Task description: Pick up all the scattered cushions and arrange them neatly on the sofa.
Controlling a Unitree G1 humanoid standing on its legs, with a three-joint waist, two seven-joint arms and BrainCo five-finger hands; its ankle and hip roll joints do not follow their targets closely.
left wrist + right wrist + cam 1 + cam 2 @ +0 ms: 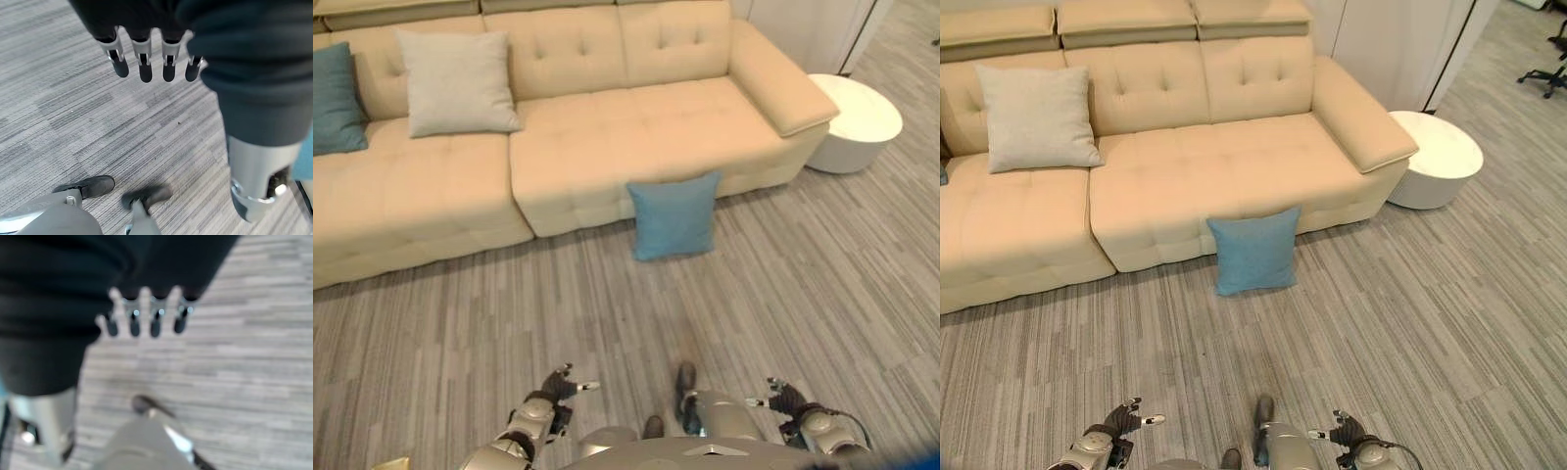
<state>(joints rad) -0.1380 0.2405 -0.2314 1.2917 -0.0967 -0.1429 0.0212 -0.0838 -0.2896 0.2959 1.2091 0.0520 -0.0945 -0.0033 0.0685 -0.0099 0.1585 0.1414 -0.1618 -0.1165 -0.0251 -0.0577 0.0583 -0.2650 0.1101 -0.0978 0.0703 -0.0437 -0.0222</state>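
Observation:
A blue cushion (674, 215) stands on the floor, leaning against the front of the beige sofa (636, 127). On the sofa's left part a cream cushion (456, 82) leans on the backrest, and a teal cushion (335, 100) leans at the far left. My left hand (551, 394) hangs low near the bottom edge, fingers straight and holding nothing; in the left wrist view its fingers (145, 67) point at bare floor. My right hand (791, 403) hangs low at the right, also open and apart from every cushion.
A round white side table (854, 119) stands by the sofa's right arm. Grey striped floor (607, 313) stretches between me and the sofa. White doors (1400, 39) rise behind the table, and an office chair's base (1542, 73) shows at the far right.

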